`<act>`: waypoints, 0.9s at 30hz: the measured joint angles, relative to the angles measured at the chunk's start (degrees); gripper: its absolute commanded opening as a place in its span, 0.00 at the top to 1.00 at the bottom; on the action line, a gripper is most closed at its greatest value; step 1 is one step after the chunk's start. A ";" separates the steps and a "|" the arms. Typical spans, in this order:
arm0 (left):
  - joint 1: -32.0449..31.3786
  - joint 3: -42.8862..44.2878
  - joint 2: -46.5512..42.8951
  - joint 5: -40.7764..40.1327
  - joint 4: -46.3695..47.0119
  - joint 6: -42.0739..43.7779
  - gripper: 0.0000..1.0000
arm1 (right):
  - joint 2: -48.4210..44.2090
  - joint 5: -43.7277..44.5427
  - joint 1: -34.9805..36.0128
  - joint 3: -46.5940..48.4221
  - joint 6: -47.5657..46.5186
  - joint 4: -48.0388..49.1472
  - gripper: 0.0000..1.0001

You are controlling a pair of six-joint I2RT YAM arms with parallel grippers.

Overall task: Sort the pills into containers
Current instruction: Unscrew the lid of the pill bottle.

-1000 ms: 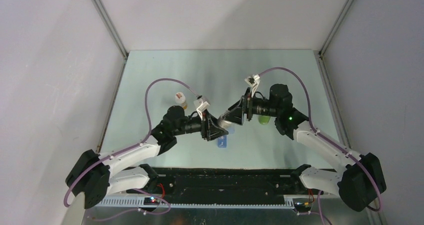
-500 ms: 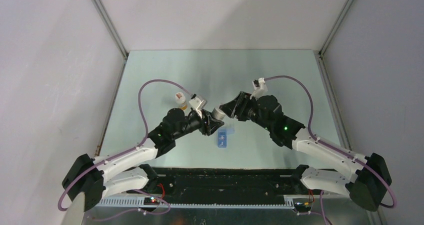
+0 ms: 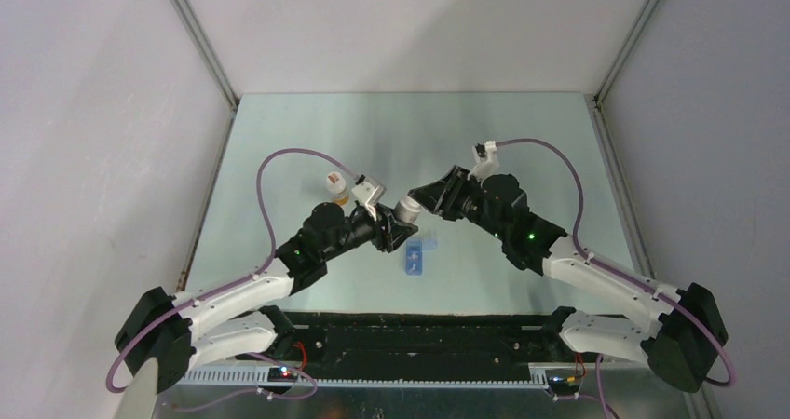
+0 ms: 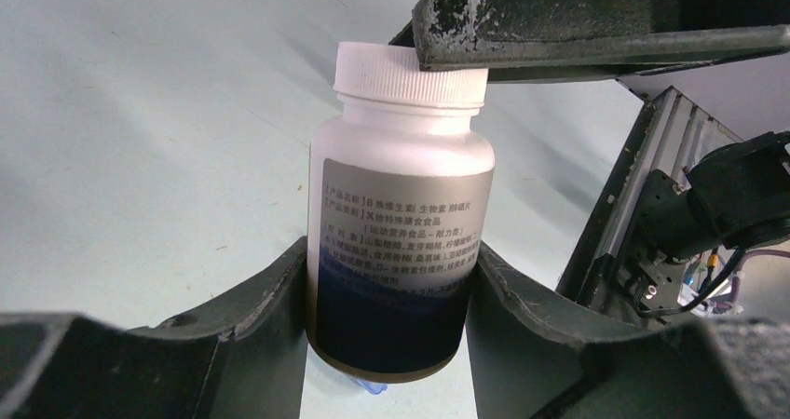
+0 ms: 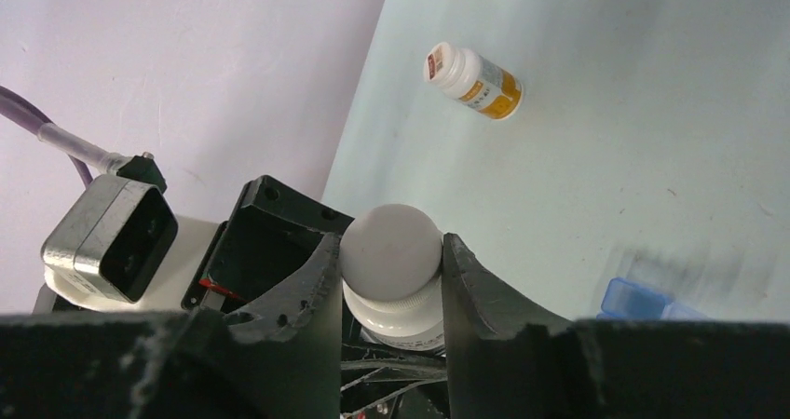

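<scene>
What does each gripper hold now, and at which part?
Left gripper holds the white bottle by its lower body; right gripper grips its cap.

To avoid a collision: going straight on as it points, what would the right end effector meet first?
Likely the white bottle, held by the left end effector: its cap sits between the fingers. Depth is unclear.
</scene>
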 measured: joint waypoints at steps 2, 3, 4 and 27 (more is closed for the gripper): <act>0.00 0.00 0.00 -0.37 -0.02 -0.26 1.00 | 0.31 -2.43 -0.87 0.00 -0.50 0.28 0.80; 0.00 0.00 0.00 -0.39 -0.15 -0.31 1.00 | 0.37 -3.65 -1.68 0.00 -0.87 0.28 0.84; 0.00 0.00 0.00 -0.33 -0.24 -0.37 1.00 | 0.37 -5.18 -2.32 0.00 -1.36 0.13 0.86; -0.35 6.64 0.96 7.02 -9.31 1.55 1.00 | -3.80 -24.61 -8.37 -0.46 -16.98 -1.95 0.17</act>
